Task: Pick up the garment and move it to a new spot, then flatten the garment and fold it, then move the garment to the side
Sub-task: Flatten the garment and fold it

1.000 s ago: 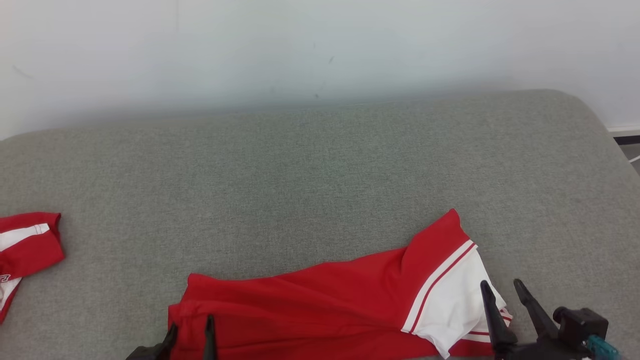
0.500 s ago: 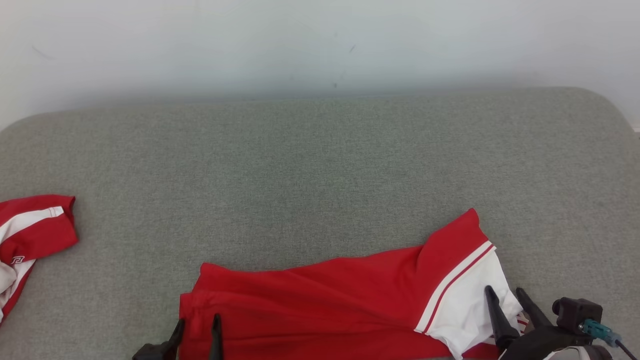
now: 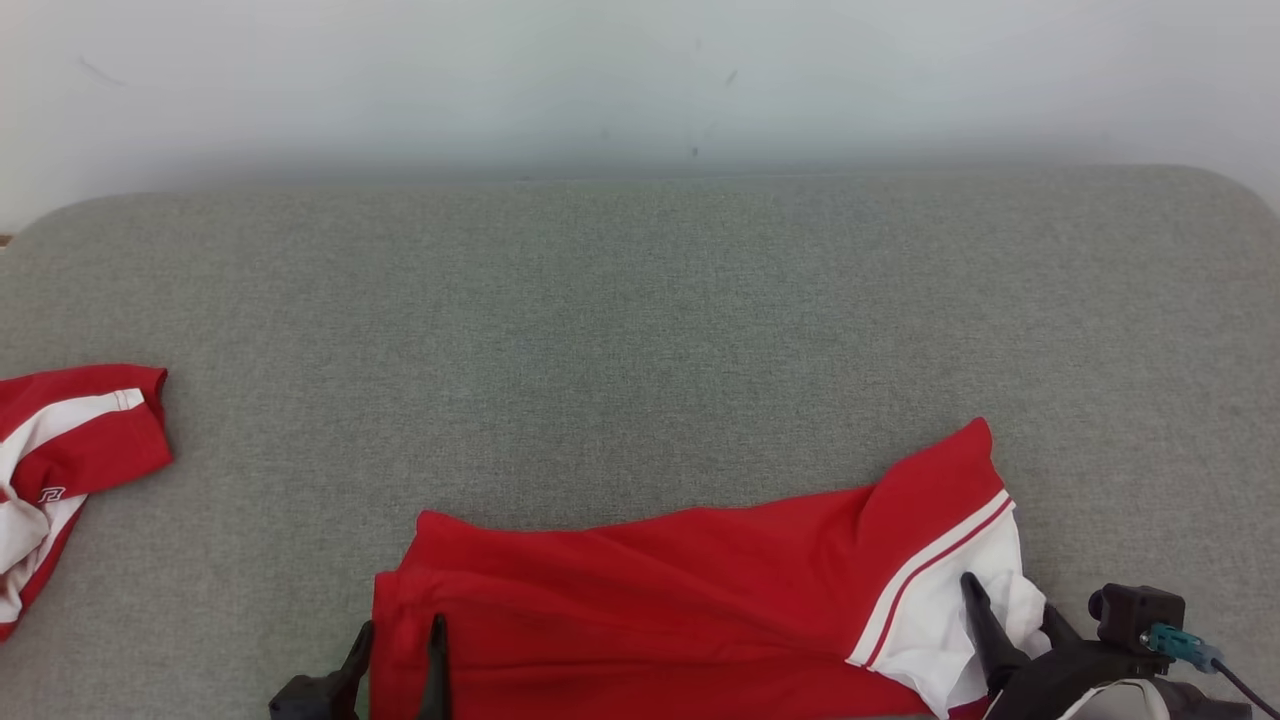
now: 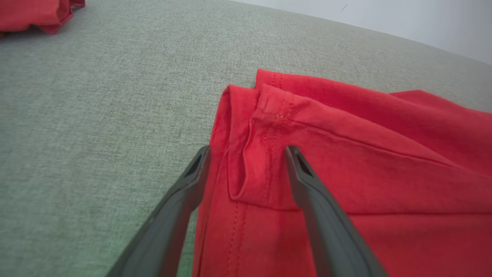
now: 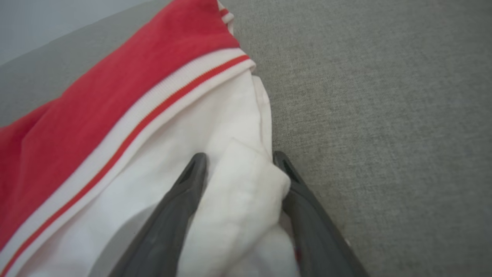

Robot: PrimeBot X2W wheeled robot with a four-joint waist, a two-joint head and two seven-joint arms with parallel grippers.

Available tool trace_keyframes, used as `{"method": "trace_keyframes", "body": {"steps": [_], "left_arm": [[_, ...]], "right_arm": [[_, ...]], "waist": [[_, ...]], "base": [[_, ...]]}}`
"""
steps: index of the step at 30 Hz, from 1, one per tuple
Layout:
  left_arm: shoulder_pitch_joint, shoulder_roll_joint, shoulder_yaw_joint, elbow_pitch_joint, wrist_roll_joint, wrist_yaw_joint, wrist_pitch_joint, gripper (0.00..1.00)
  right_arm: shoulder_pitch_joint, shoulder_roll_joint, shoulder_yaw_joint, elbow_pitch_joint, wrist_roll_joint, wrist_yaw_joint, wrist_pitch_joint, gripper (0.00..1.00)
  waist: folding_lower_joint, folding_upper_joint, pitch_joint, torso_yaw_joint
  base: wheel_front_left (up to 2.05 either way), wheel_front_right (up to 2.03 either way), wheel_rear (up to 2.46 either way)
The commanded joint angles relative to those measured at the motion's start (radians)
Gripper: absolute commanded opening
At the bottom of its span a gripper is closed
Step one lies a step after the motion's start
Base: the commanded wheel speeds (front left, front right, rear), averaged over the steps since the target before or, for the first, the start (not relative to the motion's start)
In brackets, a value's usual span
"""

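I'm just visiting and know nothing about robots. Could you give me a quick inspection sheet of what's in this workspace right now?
Surface: grey fabric cushion, flat.
Job's things: red and white garment, rumpled, nearest the robot.
Clutter: second red and white garment, far left.
Pincers: left pincer open, astride the red hem; right pincer open, white cloth bunched between its jaws.
Cables: dark cable from a teal plug at the right wrist.
Surroundings: pale wall, a few small marks.

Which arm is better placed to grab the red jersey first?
Right, probably. The right gripper has a white fold of the jersey bunched between its fingers, touching both. The left gripper only straddles the red hem corner, its jaws wide and the cloth loose between them.
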Motion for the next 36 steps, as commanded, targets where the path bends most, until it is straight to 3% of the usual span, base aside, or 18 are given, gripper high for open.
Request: {"method": "trace_keyframes", "body": {"steps": [1, 7, 16, 20, 26, 36], "left_arm": [[-0.002, 0.002, 0.0, 0.002, 0.005, 0.002, -0.001, 1.0], [0.015, 0.002, 0.004, -0.001, 0.006, 0.007, -0.001, 1.0], [0.03, 0.002, 0.002, -0.004, -0.006, 0.009, -0.001, 1.0], [0.031, 0.002, 0.0, -0.001, -0.012, 0.01, -0.001, 1.0], [0.04, 0.001, -0.008, 0.005, -0.027, 0.013, -0.001, 1.0], [0.048, 0.002, -0.037, 0.01, -0.052, 0.013, -0.001, 1.0]], "right_arm": [[0.007, 0.018, 0.024, 0.013, 0.008, 0.001, 0.012, 0.0], [-0.035, -0.022, -0.064, 0.03, -0.023, 0.0, 0.007, 0.0], [-0.02, -0.044, -0.395, 0.026, -0.201, 0.0, 0.006, 0.0], [-0.013, -0.02, -0.461, -0.04, -0.294, 0.0, 0.006, 0.0], [0.022, 0.003, -0.329, -0.219, -0.348, 0.0, 0.007, 0.0], [0.067, -0.008, 0.116, -0.409, -0.264, 0.0, 0.006, 0.0]], "waist": [[0.0, 0.0, -0.003, 0.004], [0.0, 0.0, -0.015, 0.006], [0.0, 0.0, -0.028, -0.011], [0.0, 0.0, -0.035, -0.029], [0.0, 0.0, -0.051, -0.057], [0.0, 0.0, -0.075, -0.039]], "base": [[0.0, 0.0, 0.0], [0.0, 0.0, 0.0], [0.0, 0.0, 0.0], [0.0, 0.0, 0.0], [0.0, 0.0, 0.0], [0.0, 0.0, 0.0]]}}
